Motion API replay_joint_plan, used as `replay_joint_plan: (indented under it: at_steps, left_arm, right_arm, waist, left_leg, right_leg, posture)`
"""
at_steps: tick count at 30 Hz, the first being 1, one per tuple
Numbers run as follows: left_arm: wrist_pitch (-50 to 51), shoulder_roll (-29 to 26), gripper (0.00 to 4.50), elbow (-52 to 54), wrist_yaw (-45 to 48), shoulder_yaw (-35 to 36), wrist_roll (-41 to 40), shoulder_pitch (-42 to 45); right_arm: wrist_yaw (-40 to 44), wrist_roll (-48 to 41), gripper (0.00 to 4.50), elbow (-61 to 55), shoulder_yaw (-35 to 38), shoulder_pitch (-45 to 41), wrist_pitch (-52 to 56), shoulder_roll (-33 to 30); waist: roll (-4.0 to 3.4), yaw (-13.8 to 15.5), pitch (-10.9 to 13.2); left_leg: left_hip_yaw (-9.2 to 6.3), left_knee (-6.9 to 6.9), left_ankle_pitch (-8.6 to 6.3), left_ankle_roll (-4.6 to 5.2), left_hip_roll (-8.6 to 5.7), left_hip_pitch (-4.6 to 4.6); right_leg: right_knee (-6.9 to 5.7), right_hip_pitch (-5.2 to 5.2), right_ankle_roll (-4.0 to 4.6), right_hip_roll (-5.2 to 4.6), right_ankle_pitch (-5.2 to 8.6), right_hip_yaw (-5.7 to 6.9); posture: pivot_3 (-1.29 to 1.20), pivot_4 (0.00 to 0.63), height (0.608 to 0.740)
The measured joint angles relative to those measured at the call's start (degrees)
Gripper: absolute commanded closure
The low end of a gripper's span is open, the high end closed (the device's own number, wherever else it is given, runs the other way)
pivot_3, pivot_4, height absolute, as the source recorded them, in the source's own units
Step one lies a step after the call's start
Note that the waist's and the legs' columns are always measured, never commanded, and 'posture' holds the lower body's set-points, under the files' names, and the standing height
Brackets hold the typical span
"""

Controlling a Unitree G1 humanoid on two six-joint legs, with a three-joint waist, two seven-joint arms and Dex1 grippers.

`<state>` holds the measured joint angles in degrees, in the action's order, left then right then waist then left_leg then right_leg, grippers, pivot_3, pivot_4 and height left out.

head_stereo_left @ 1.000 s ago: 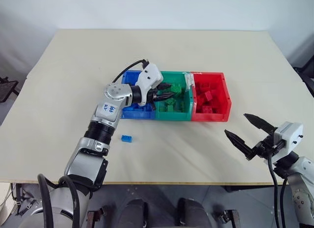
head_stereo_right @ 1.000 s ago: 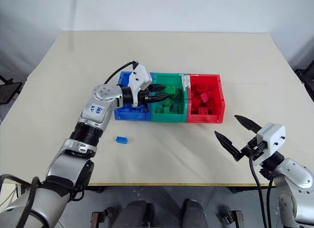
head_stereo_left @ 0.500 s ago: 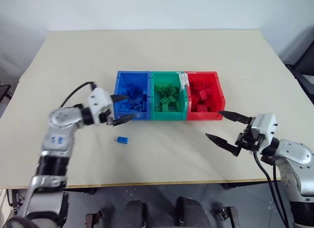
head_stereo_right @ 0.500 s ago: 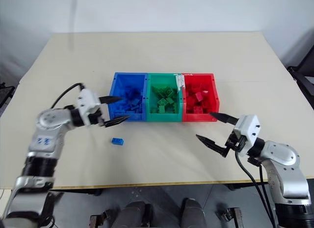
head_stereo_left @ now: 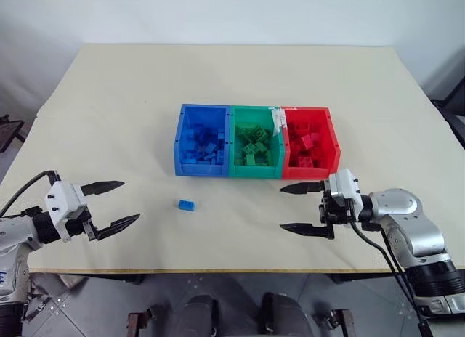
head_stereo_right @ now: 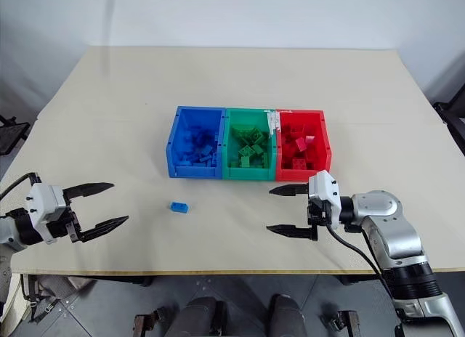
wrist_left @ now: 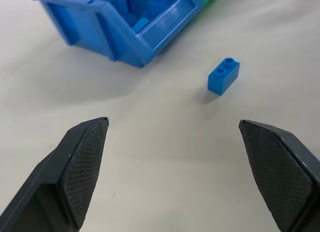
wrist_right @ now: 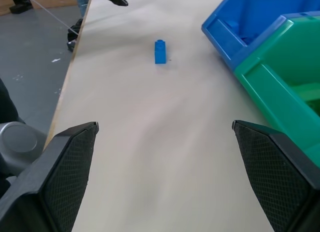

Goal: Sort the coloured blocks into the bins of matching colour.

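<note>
Now the left gripper [head_stereo_left: 109, 205] is hovering low over the near left corner of the beige tabletop [head_stereo_left: 232, 90], its two black fingers [wrist_left: 82, 157] spread wide and gripping nothing. Over on the other side, the right gripper [head_stereo_left: 299, 208] is hanging above the table's near edge, pointing across toward the left, its fingers [wrist_right: 67, 164] standing just as wide apart and equally empty.

Between the two grippers, closer to the left one, a small blue studded plastic brick [head_stereo_left: 187, 204] is lying alone on the bare table, well apart from both sets of fingertips and a little in front of the blue bin. It is resting flat with its two studs facing up.

Beyond it, the three joined open-top plastic bins are sitting in a row at mid-table: the blue bin [head_stereo_left: 179, 136] on the left, the green bin [head_stereo_left: 234, 141] in the middle, the red bin [head_stereo_left: 334, 137] on the right. Each is holding a pile of bricks of its own colour: blue bricks [head_stereo_left: 203, 144], green bricks [head_stereo_left: 254, 144], red bricks [head_stereo_left: 306, 148].
</note>
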<state>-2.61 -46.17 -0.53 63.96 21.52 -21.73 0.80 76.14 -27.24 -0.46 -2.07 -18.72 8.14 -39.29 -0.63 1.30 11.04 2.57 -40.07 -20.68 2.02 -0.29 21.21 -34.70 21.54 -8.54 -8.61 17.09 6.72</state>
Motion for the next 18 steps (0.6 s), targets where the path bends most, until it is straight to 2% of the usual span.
replay_joint_plan:
  at_steps: [6,13,16,18]
  left_arm:
    - [4.5,0.0,0.06,4.5,-2.1,-11.6,5.8,6.4]
    - [11.8,-0.5,0.06,1.7,-2.7,-23.7,13.9,18.1]
    - [14.5,-0.3,0.63,0.4,-1.6,-27.2,15.2,21.5]
    - [14.8,-0.2,1.29,-0.4,-0.5,-28.2,15.4,22.1]
  right_arm:
    - [-0.2,0.8,0.0,1.3,1.0,1.2,-2.5,0.0]
    - [-0.3,1.4,0.0,2.1,2.5,2.7,-4.1,-0.3]
    - [-0.8,1.3,0.0,0.7,3.0,4.9,-4.1,-0.4]
    - [-1.4,1.2,0.0,-0.4,3.6,6.4,-4.0,-0.5]
  waist:
    - [0.0,0.0,0.0]
    - [0.0,-0.1,0.0]
    - [0.0,-0.1,0.0]
    - [0.0,0.0,0.0]
  left_leg:
    - [0.09,0.02,0.0,0.0,-0.01,0.0]
    - [0.2,0.02,0.01,0.0,0.02,-0.01]
    - [0.21,0.04,0.0,0.0,0.01,-0.01]
    - [0.21,0.04,0.0,0.0,0.01,0.0]
  right_leg:
    - [-0.03,0.03,0.0,0.04,0.0,0.0]
    - [-0.03,0.05,0.0,0.1,0.0,-0.02]
    - [-0.03,0.06,0.0,0.1,0.0,-0.02]
    - [-0.03,0.06,0.0,0.1,0.0,-0.02]
  posture:
    - [0.0,0.15,0.74]
    - [0.0,0.15,0.74]
    - [0.0,0.15,0.74]
    - [0.0,0.15,0.74]
